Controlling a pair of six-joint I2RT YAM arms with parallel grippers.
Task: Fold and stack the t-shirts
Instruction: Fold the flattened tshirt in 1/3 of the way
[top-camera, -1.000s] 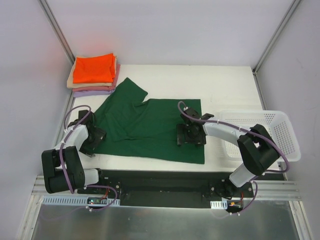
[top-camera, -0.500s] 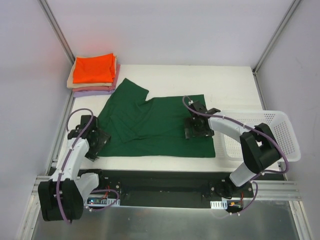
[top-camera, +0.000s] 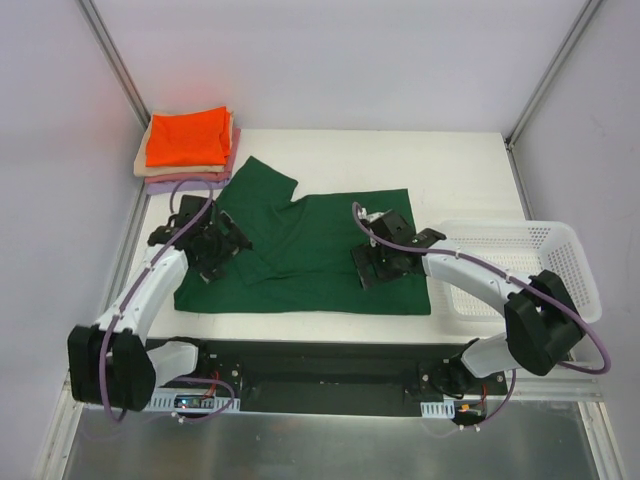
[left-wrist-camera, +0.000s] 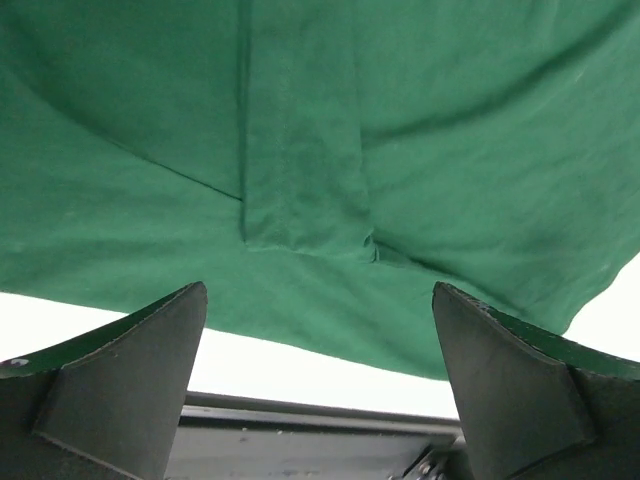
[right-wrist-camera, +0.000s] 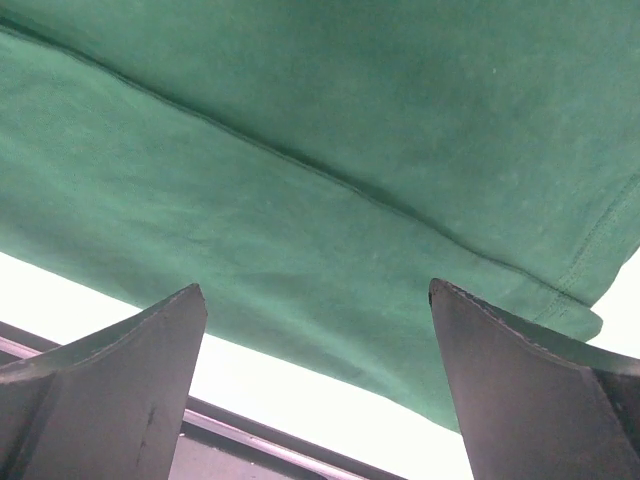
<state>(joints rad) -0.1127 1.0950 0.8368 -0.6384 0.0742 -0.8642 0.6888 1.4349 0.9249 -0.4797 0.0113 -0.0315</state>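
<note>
Far left first: the folded stack (top-camera: 190, 178), bright orange shirt (top-camera: 187, 138) on top with beige, pink and lavender under it, sits up and left of the left claw (top-camera: 217, 246), well apart from it. That claw hangs over the left part of the dark green shirt (top-camera: 305, 262), jaws spread wide and gripping nothing, with a folded strip of cloth just ahead of it. The right claw (top-camera: 381, 264) is spread wide too, empty, over the shirt's right half. A white mesh basket (top-camera: 520, 262) sits just right of that claw.

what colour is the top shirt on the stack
Bright orange cloth t-shirt; top external view shows it.
</note>
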